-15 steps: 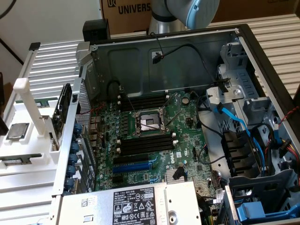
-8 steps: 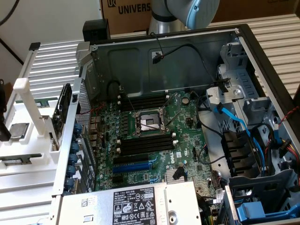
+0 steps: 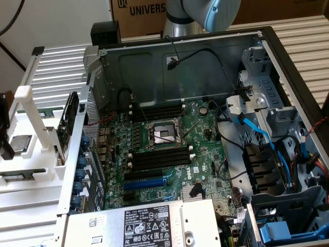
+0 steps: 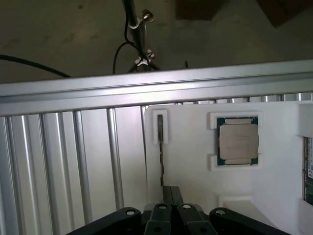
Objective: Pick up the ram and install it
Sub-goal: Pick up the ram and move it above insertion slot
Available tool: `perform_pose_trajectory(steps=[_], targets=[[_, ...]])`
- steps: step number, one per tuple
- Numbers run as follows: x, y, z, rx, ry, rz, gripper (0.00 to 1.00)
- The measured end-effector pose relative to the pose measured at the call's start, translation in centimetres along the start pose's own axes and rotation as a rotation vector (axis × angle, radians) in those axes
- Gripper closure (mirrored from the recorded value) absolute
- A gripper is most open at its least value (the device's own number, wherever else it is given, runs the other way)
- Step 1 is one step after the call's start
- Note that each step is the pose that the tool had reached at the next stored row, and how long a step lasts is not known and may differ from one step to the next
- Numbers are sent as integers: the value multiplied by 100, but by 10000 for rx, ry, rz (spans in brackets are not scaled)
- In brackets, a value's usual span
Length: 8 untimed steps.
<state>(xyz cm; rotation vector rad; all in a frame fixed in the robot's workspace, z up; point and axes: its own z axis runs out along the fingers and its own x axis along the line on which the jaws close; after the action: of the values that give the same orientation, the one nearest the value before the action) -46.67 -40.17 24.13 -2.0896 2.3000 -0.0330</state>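
Gripper (image 4: pixel 170 196), fingers together, by the ram (image 4: pixel 160 147) edge-on in its tray (image 4: pixel 193 176); likely light, stiff, fragile, so pinch its faces mid-length.

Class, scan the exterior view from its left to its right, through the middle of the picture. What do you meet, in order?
Loose processor chip on the white holder → upright dark card → processor socket on the motherboard → blue cable.

Robotics lab bench; an opened desktop computer case (image 3: pixel 149 67) lies on a ribbed aluminium table (image 3: pixel 61 72). A white fixture (image 4: pixel 190 161) holds a CPU (image 4: pixel 237 141); a Universal Robots carton (image 3: pixel 139 13) stands behind.
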Motion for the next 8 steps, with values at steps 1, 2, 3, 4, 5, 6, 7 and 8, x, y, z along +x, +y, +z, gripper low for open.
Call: perform_pose_trajectory(steps=[1,2,3,4,5,6,7,8], targets=[[3,0,6,0,-1,-12,90],[6,-1,12,0,-1,-24,90],[10,-1,17,-1,-2,-34,90],[14,-1,23,0,-3,-43,89],[16,0,29,0,-2,-51,83],[16,0,32,-2,-2,-56,83],[17,0,39,-3,-2,-63,76],[17,0,56,-3,-3,-73,69]])
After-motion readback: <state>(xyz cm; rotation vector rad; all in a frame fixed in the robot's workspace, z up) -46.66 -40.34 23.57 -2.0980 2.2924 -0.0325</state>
